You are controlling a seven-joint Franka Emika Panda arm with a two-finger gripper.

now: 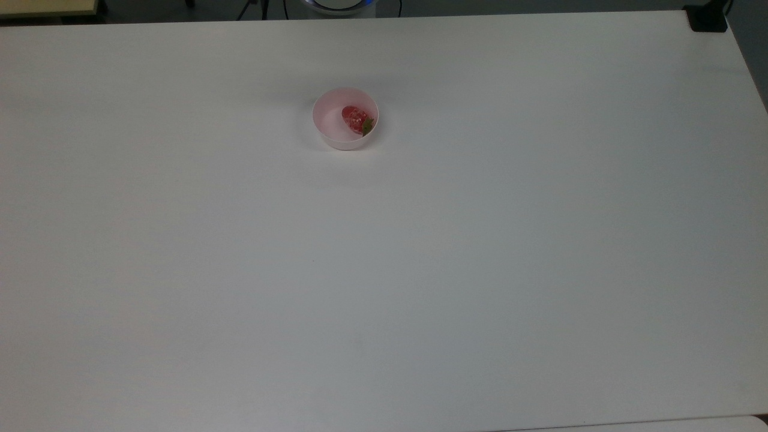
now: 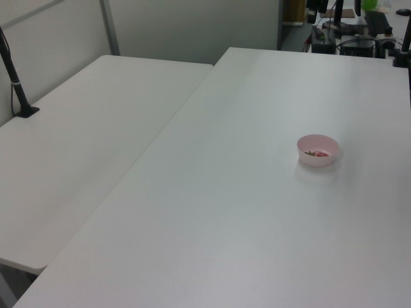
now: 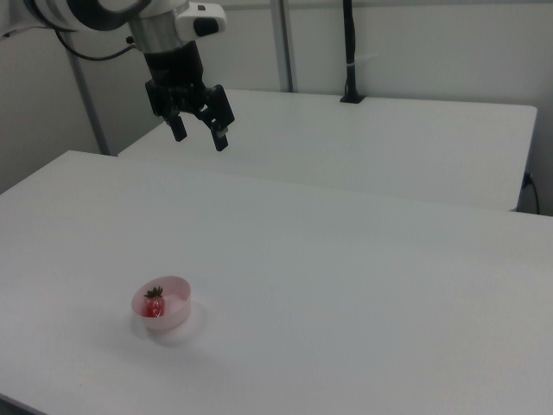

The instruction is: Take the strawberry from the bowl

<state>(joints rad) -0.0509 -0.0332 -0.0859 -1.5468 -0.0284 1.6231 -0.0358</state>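
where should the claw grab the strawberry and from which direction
Probably from straight above, closing on the red body of the strawberry, not the green cap. It lies inside the bowl, close to the wall on the top view's right, so the walls block any side approach. The open claw hangs high above the table, empty.

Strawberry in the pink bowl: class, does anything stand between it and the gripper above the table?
Nothing visible does. In the right view the gripper hangs open, high above the table, and the strawberry lies uncovered in the bowl. Only the bowl's wall surrounds it, so approach from above.
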